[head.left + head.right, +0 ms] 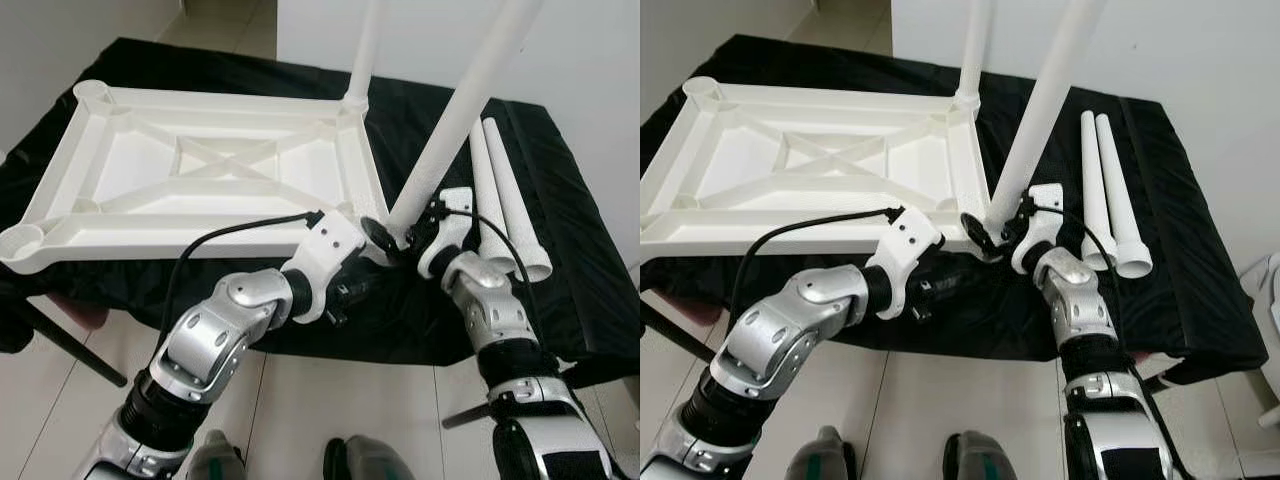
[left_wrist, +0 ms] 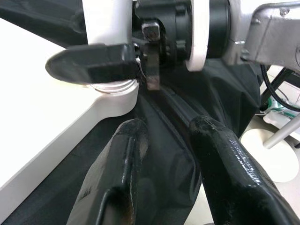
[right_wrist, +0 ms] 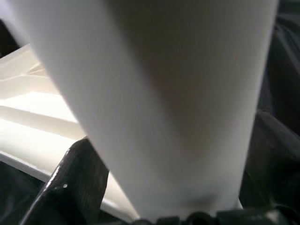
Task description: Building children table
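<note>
A white plastic tabletop [image 1: 200, 170] lies upside down on a black-draped table [image 1: 560, 250], its ribbed underside showing a cross brace and round corner sockets. One white leg [image 1: 365, 50] stands upright in the far right socket. The right gripper [image 1: 400, 237] is closed around a second leg [image 1: 465, 110], tilted, its foot at the near right corner socket. The left gripper [image 2: 164, 140], slightly parted and empty, hovers just beside that corner. Two spare legs [image 1: 505, 200] lie side by side to the right.
</note>
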`<state>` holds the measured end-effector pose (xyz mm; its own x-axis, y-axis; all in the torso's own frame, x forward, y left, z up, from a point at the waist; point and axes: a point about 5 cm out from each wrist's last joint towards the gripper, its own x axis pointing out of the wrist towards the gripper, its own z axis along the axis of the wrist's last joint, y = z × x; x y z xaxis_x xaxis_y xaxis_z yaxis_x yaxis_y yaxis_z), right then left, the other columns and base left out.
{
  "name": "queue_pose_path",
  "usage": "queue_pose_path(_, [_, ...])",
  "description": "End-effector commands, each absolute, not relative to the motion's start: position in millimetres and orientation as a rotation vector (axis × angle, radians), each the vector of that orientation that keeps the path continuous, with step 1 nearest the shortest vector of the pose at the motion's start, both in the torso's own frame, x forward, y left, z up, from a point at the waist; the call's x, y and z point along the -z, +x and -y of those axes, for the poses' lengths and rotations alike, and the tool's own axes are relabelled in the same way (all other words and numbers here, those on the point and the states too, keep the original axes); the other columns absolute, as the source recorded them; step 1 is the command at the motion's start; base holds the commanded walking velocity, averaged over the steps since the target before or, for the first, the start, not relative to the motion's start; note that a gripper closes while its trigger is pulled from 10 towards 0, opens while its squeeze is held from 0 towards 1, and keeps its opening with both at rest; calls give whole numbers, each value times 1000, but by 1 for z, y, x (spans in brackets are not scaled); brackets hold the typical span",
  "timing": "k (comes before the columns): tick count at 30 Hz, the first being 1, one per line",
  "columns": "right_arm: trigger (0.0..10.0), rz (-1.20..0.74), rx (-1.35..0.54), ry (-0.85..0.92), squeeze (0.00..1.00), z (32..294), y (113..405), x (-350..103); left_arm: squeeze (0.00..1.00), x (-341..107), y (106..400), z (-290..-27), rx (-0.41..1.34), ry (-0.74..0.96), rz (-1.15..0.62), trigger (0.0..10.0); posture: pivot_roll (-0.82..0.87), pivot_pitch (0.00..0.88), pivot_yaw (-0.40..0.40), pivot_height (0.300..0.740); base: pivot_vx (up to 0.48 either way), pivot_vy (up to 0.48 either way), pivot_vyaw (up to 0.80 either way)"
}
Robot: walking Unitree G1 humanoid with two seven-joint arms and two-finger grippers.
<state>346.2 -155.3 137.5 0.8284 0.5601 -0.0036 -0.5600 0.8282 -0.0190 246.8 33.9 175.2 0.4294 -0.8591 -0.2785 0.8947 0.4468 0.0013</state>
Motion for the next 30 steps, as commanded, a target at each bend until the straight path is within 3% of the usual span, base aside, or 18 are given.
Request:
queue_pose_path(1, [10000, 9, -627, -25, 0, 157, 350, -139, 0, -177, 247, -34, 1077, 163, -244, 10000, -8, 31, -67, 740, 0, 0, 0])
queue_pose_path(5, [10000, 21, -649, -43, 0, 156, 353, -141, 0, -177, 246, -34, 1076, 164, -245, 10000, -3, 31, -68, 740, 0, 0, 0])
queue_pose_path(6, [4314, 21, -653, -57, 0, 156, 355, -141, 0, -177, 246, -35, 1075, 164, -246, 10000, -1, 27, -69, 740, 0, 0, 0])
queue_pose_path(9, [4314, 22, -663, -73, 0, 156, 357, -140, 0, -176, 246, -35, 1074, 164, -247, 10000, -1, 27, -69, 740, 0, 0, 0])
queue_pose_path(10, [0, 15, -665, -68, 0, 157, 357, -138, 0, -176, 245, -35, 1074, 164, -247, 10000, 1, 25, -71, 740, 0, 0, 0])
queue_pose_path(25, [0, 16, -544, -26, 0, 163, 354, -129, 0, -176, 246, -32, 1080, 167, -240, 10000, -7, 2, -78, 740, 0, 0, 0])
queue_pose_path(30, [0, 44, -248, 22, 0, 169, 354, -133, 0, -176, 245, -31, 1081, 166, -238, 10000, -5, 0, -85, 740, 0, 0, 0])
